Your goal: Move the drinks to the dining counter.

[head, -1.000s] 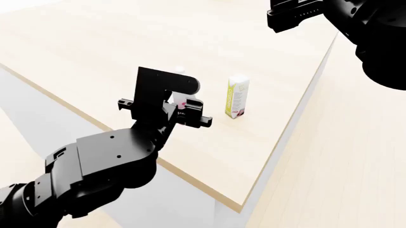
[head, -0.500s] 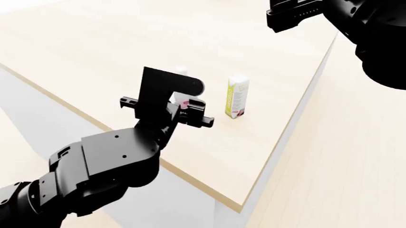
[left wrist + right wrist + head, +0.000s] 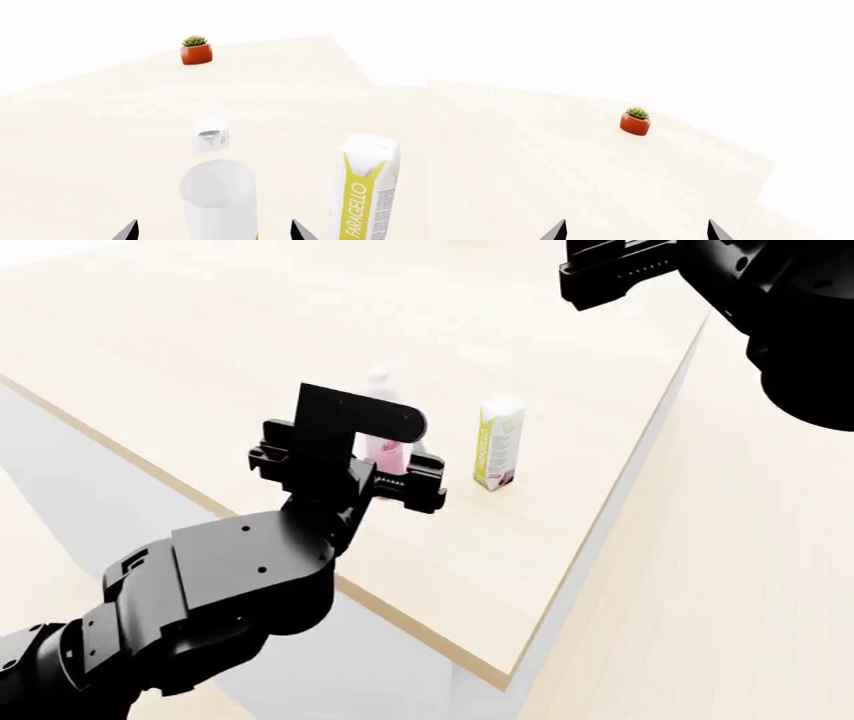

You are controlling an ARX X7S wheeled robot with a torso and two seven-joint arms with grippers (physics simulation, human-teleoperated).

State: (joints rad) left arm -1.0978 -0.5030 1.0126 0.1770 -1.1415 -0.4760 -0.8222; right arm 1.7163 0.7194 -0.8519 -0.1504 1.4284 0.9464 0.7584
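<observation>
Left gripper nearest, jaws spread, straddling the slim white bottle without pinching; bottle stands upright on the dining counter. Carton upright just beside it, also delivered. Right gripper held high over the slab, jaws spread, empty. Far end: potted plant. Glass bottle unseen; likely one drink left to fetch.
</observation>
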